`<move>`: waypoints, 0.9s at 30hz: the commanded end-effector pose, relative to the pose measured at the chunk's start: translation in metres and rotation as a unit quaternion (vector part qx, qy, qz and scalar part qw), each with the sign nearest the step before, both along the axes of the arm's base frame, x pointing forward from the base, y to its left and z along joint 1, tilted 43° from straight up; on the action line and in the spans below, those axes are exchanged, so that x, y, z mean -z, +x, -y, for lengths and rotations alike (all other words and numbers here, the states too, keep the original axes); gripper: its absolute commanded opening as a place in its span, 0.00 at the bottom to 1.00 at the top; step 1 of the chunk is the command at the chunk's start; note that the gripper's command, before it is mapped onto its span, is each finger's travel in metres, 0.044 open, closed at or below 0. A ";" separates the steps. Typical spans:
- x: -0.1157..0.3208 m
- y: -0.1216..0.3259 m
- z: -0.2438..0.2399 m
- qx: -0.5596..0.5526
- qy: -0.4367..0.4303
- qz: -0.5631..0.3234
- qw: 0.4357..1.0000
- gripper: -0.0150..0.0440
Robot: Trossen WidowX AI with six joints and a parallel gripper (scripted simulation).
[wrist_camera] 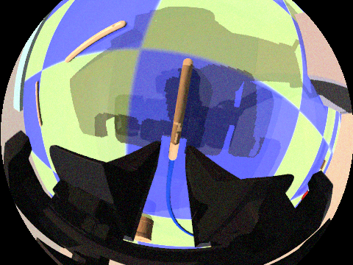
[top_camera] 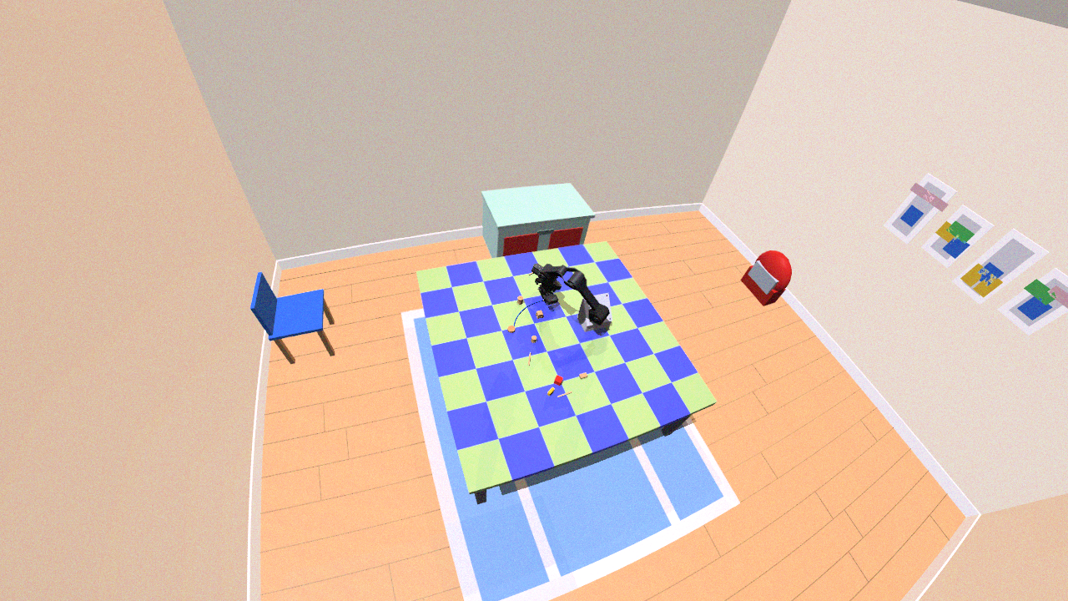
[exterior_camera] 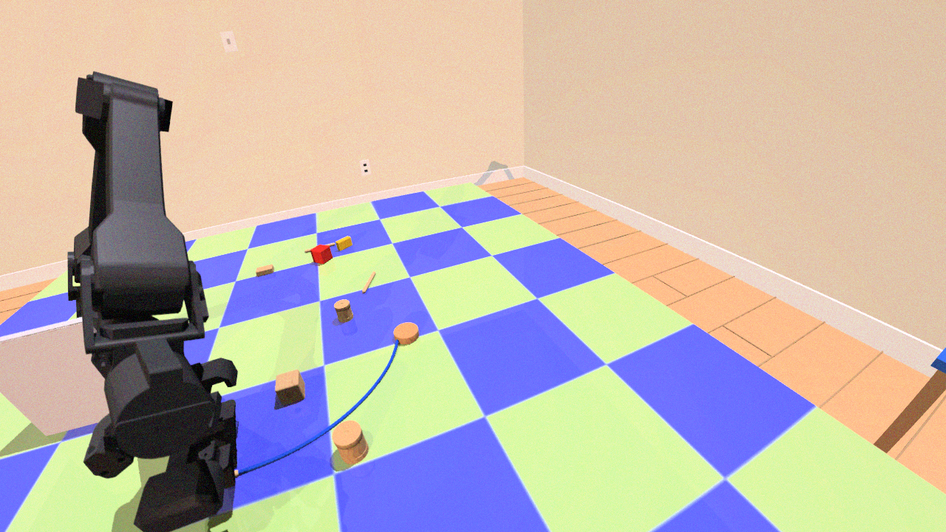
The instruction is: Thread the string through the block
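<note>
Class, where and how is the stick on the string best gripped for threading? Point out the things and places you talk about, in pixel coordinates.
Probably around the middle of the stick [exterior_camera: 236, 473] [wrist_camera: 182, 97], coming from above, with the fingers closing on its two long sides. It is thin, straight and looks to lie flat, its upper side exposed. This should leave the end opposite the string [top_camera: 525, 307] [exterior_camera: 329, 429] [wrist_camera: 168, 191] free to lead.
</note>
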State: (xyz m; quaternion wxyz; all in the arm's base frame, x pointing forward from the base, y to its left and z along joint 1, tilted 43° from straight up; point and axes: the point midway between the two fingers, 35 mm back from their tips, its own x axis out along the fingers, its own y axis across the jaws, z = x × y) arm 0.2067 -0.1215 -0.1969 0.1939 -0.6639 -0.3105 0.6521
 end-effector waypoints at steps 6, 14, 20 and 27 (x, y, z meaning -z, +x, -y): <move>0.000 0.000 0.000 0.000 0.000 0.000 1.000 0.25; -0.002 0.001 0.003 0.000 0.000 0.000 1.000 0.25; -0.008 0.001 0.008 0.000 -0.001 0.000 1.000 0.25; -0.014 0.002 0.014 0.000 -0.001 0.000 1.000 0.25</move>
